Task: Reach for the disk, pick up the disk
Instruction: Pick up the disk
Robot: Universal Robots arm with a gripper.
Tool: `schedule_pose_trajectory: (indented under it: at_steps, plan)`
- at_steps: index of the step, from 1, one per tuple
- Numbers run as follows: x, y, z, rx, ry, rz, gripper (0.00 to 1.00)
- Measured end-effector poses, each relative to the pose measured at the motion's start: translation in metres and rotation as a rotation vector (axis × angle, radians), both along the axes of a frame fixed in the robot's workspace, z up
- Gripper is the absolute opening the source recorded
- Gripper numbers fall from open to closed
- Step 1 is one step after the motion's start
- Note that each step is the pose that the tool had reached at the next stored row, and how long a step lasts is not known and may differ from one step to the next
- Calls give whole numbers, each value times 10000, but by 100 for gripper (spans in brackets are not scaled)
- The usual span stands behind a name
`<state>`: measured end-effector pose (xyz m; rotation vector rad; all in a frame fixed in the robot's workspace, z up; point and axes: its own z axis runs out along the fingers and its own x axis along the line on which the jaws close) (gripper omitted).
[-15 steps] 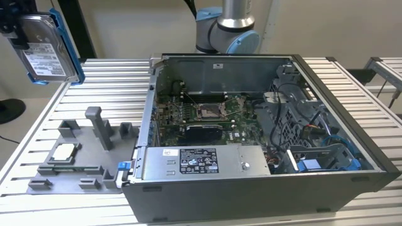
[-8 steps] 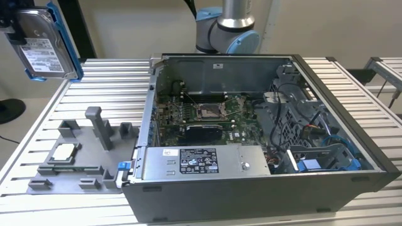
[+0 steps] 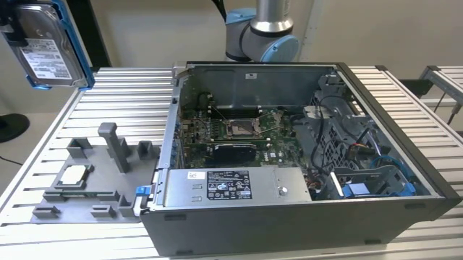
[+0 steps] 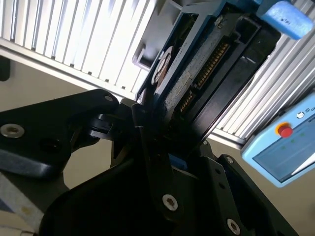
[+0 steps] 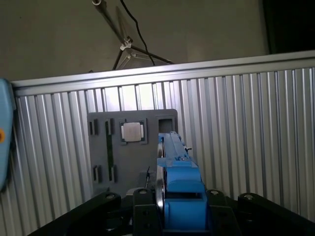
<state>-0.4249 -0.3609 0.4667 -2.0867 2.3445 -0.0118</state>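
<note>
Disk (image 3: 47, 46) is held aloft at 10 o'clock in the exterior view, well apart from the open computer case (image 3: 304, 162). Gripper (image 5: 181, 209) is seen clamped on the disk's near end, with the long axis running straight out from the jaws. Fingertip contact is seen on the disk's metal face, and the disk's top is cut off.

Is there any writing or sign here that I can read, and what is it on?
White label on the disk: print and barcode, too small to read.
Black-and-white sticker on the grey box: too small to read.
Blue handheld panel: red button, blurred screen, nothing readable.
</note>
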Motion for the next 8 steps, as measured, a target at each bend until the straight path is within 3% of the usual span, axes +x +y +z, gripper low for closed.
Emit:
schedule_pose_trajectory:
  at_steps: [8]
  plan:
    - [0, 0, 86, -1, 1, 0, 0]
